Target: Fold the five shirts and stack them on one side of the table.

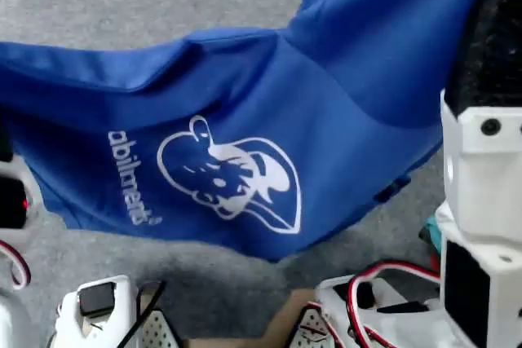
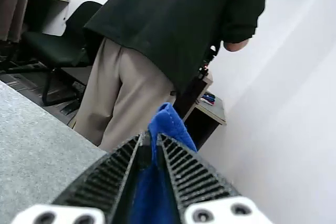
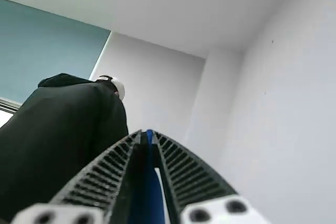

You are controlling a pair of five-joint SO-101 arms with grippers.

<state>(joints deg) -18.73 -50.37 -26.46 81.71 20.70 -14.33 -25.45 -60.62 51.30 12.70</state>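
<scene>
**Ana:** Grippers first, close up. What have they got?

**Ben:** Left gripper (image 2: 150, 139) is pinched tight on a fold of the blue shirt (image 2: 167, 121), with a tuft poking out past the tips. Right gripper (image 3: 148, 136) is clamped the same way, a sliver of blue between its jaws, and it points at the ceiling.

**Ana:** How would you do this step well?

**Ben:** It looks to me like spreading the shirt before laying it flat. I'd keep both pinches firm and draw the grippers apart to take out the sag. Then I'd level the two ends and lower it so the hem lands first. Thin knit like this will likely bunch if it goes slack.

**Ana:** And the shirt itself?

**Ben:** From above, it hangs over the grey table (image 1: 98, 6). It is low at 9 o'clock and climbs steeply toward 1 o'clock, beside an arm (image 1: 481, 160) at 3 o'clock. A white logo faces up near centre, and the hem droops toward 6 o'clock. I cannot tell whether the low end touches the table.
</scene>
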